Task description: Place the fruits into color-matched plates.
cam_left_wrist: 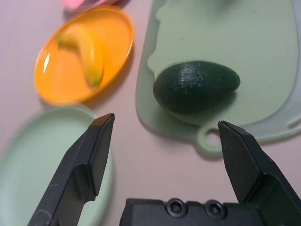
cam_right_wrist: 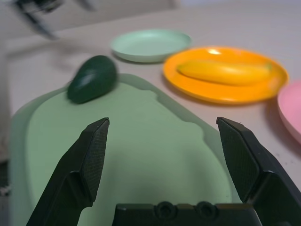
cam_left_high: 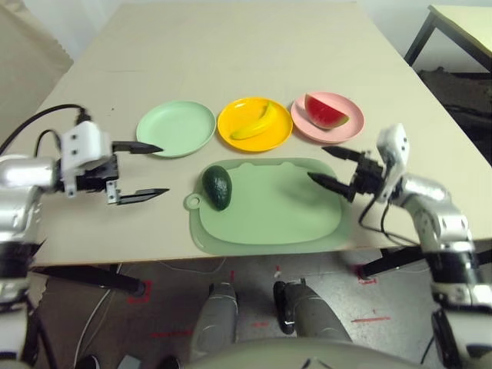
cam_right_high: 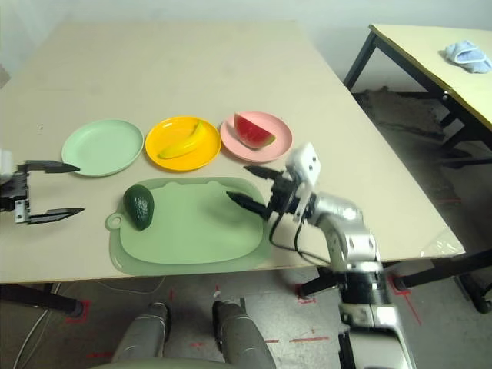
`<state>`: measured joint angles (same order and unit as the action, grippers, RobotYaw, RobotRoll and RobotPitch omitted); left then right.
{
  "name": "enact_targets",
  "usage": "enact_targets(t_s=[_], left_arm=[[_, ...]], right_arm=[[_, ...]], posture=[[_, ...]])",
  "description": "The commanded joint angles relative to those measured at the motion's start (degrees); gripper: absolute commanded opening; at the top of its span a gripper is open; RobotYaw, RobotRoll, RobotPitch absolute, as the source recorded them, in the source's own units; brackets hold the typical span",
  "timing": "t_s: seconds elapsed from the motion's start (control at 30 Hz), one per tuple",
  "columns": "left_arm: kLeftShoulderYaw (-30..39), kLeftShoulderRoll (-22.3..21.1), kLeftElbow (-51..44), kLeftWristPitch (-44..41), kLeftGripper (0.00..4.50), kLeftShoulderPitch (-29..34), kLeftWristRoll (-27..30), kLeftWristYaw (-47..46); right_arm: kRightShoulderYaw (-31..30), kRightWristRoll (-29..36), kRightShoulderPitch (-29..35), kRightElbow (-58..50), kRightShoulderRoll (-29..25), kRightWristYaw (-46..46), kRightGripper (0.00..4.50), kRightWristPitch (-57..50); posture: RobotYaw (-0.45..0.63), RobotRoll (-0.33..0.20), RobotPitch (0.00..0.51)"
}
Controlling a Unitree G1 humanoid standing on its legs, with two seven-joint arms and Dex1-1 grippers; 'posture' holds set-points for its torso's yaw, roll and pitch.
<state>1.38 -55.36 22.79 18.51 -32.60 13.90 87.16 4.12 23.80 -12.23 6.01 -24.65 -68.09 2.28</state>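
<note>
avocado [cam_left_high: 217,187] is seen lying on the cutting board [cam_left_high: 269,211], near its left end; banana [cam_left_high: 255,123] is set in the yellow-orange plate [cam_left_high: 231,115], watermelon wedge [cam_left_high: 324,111] in the pink plate [cam_left_high: 307,127]. pale green plate [cam_left_high: 176,127] is bare. left tool [cam_left_high: 151,171] and right tool [cam_left_high: 328,165] are both held wide, nothing gripped.

left gripper [cam_left_high: 150,171] jaws spread wide, right gripper [cam_left_high: 328,165] jaws parted too — both empty, pointing inward
</note>
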Motion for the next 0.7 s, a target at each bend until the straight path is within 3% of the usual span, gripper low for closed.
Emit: enact_targets(t_s=[0.03,0.17,0.3,0.53,0.7], left_arm=[[-6.59,-0.08,8.55,11.13,4.50,-7.33,-4.35,5.01],[-17.24,-0.82,17.51,25.70,4.50,-17.28,-7.12,5.34],[-27.86,-0.91,19.38,31.88,4.50,-24.29,-4.41,5.34],[-42.23,-1.73,11.42,30.86,4.50,-27.70,3.83,5.34],[-49.55,-4.39,4.59,23.96,4.50,-29.44,9.10,5.34]], right_arm=[[-3.00,-1.08,0.84,3.94,0.18,-7.26,4.48,10.27],[-5.66,-0.88,-0.08,5.31,1.70,-8.41,4.48,11.68],[-6.95,-1.31,1.01,5.43,2.20,-8.21,4.48,13.00],[-8.41,-2.06,4.46,3.46,1.63,-6.46,4.48,12.92],[-9.10,-4.16,6.10,3.10,0.92,-4.99,4.48,14.72]], posture=[[-0.02,0.000,0.171],[-0.03,0.000,0.161],[-0.04,0.000,0.154],[-0.09,0.000,0.157],[-0.11,0.000,0.155]])
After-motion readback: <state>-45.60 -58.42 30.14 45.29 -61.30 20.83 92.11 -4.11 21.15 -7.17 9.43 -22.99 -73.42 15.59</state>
